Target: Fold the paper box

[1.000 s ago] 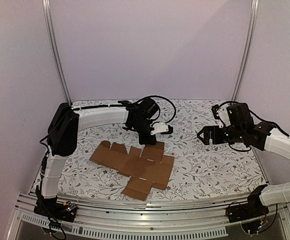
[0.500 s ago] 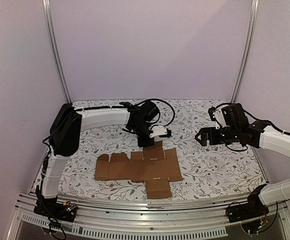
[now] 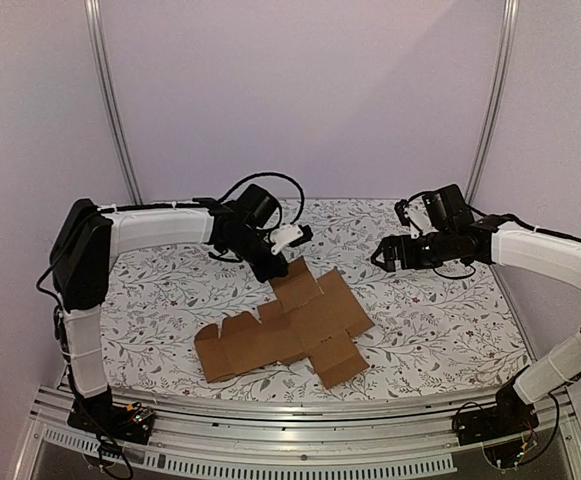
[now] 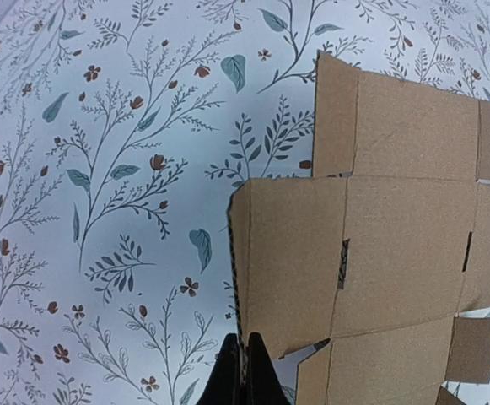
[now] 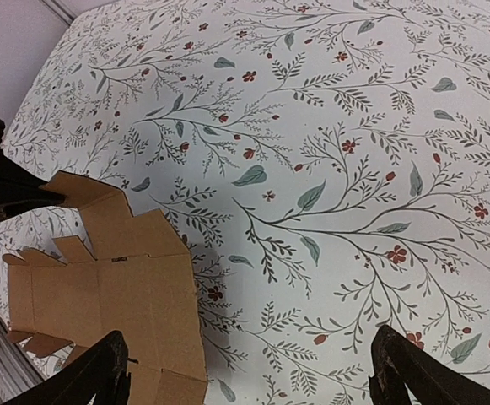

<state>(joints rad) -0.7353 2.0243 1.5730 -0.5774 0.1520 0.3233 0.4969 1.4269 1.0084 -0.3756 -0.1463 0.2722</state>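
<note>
Paper box (image 3: 292, 328) newly askew, far flap leftward with left claw (image 3: 282, 265); right claw (image 3: 380, 256) nearer centre.

White arm links (image 3: 160, 228), black joints (image 3: 80, 255), black cables (image 3: 266, 177)

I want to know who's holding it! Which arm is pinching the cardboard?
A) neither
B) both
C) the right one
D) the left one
D: the left gripper is shut on an edge of the box; the right gripper is open, holding nothing.
</note>
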